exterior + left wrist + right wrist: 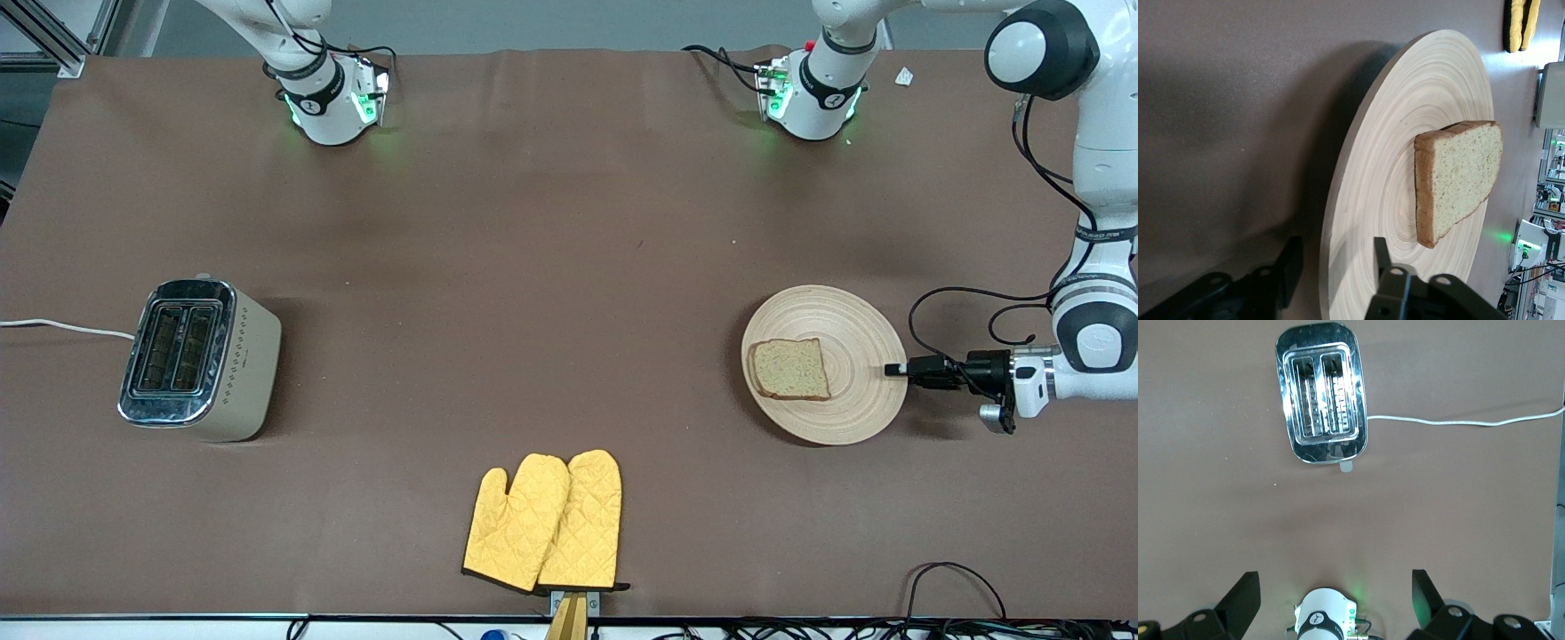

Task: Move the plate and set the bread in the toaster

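The beige wooden plate point(853, 329) lies toward the left arm's end of the table, with the slice of brown bread point(789, 369) flat on it. My left gripper point(893, 369) is low at the plate's rim, reaching in sideways. In the left wrist view its open gripper point(1337, 250) straddles the rim of the plate point(1405, 133), one finger above and one below, and the bread point(1461, 180) lies a little past them. The cream toaster point(200, 360) stands toward the right arm's end, slots empty. My right gripper point(1335, 580) is open and empty, high over the table, looking down on the toaster point(1321, 393).
Two yellow oven mitts point(544, 522) lie at the table edge nearest the front camera, between toaster and plate. The toaster's white cord point(62, 326) runs off the table's end. The arm bases point(333, 98) point(813, 93) stand along the edge farthest from the camera.
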Robot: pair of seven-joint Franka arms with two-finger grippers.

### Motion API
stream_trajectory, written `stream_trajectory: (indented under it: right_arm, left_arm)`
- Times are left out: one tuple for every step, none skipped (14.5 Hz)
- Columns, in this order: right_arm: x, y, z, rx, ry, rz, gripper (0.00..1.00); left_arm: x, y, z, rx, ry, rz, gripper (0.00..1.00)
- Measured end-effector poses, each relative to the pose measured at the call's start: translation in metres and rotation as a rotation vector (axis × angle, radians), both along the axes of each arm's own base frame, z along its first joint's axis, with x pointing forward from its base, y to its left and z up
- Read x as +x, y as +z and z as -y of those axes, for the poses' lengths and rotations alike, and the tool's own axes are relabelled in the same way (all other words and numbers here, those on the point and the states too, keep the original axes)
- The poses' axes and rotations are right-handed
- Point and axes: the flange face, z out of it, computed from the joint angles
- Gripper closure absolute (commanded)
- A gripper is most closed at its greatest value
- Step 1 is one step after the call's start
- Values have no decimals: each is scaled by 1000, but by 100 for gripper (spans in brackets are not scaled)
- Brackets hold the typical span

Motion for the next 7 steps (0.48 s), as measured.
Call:
stream_trajectory:
  right_arm:
    - [3,2,-1,-7,3,24,0]
    - [7,4,-2,-13,9,45,0]
    - [10,5,-6,-16,17,62,0]
    - [14,6,-13,-15,31,77,0]
    - [18,5,-22,-5,51,84,0]
    - [22,4,-34,8,74,86,0]
    - [26,1,-46,22,96,83,0]
  left_arm:
    - [-1,0,-2,-1,-2,6,100]
    - [-1,0,-3,-3,-7,13,100]
    - [-1,1,-3,-12,-12,20,100]
    - [-1,5,-3,-32,-15,25,100]
    - [0,7,-2,-35,-17,29,100]
    - [3,10,3,-42,-24,36,100]
    - [7,14,14,-56,-33,40,100]
